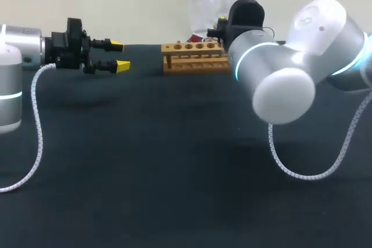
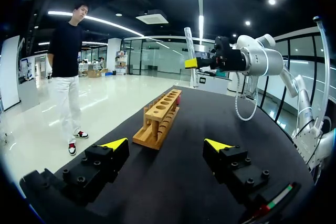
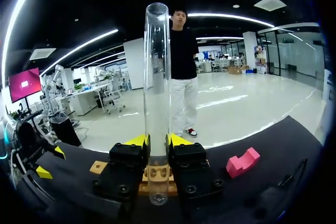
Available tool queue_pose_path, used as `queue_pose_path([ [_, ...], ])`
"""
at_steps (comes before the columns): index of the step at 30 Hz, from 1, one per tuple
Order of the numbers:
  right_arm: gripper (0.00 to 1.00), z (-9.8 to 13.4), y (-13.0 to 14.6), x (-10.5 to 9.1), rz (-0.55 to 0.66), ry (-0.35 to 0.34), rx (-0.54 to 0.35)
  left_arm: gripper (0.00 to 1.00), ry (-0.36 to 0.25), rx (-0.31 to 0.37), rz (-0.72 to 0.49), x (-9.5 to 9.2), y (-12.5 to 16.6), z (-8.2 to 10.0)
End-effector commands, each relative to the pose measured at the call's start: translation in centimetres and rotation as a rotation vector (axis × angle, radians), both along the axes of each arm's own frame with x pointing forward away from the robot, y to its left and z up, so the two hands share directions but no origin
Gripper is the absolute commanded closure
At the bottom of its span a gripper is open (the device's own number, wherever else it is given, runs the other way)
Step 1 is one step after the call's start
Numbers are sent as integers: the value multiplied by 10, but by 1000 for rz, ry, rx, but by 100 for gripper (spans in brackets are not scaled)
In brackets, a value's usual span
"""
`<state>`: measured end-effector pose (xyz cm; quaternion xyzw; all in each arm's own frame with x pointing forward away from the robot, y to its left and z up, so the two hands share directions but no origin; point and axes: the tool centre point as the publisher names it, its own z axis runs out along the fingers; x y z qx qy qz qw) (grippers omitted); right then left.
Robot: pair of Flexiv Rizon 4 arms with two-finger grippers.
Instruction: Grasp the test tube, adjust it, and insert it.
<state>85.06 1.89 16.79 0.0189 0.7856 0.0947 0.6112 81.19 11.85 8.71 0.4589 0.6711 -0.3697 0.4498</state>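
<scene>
At upper left, the left tool (image 1: 119,55) is hanging wide open and empty over the black desk (image 1: 145,161). Right of it, the right tool (image 3: 157,141) is clamping the clear glass test tube (image 3: 157,77) upright above the light wooden rack (image 1: 195,56).

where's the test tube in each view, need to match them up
head: cannot make it out.
left wrist: tube held in the right claw, up past the far end of the rack.
right wrist: upright between that claw's fingers, rack showing under it.
shared landmark: the wooden rack, seen in all three views.
</scene>
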Motion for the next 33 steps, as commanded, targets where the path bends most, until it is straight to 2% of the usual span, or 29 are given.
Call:
queue_pose_path([
  [1, 100, -3, 7, 6, -32, -55, 3, 0, -2, -3, -3, 2, 0, -1],
  [8, 100, 1, 7, 19, -79, -159, -10, 0, -2, -3, -3, 2, 0, -1],
  [15, 100, -3, 6, 32, -65, -235, -47, 0, -2, -3, -3, 2, 0, -1],
  [24, 100, -6, 2, 42, -73, -269, -57, 0, -2, -3, -3, 2, 0, -1],
  [33, 100, -12, 2, 48, -63, -264, -55, 0, -2, -3, -3, 2, 0, -1],
])
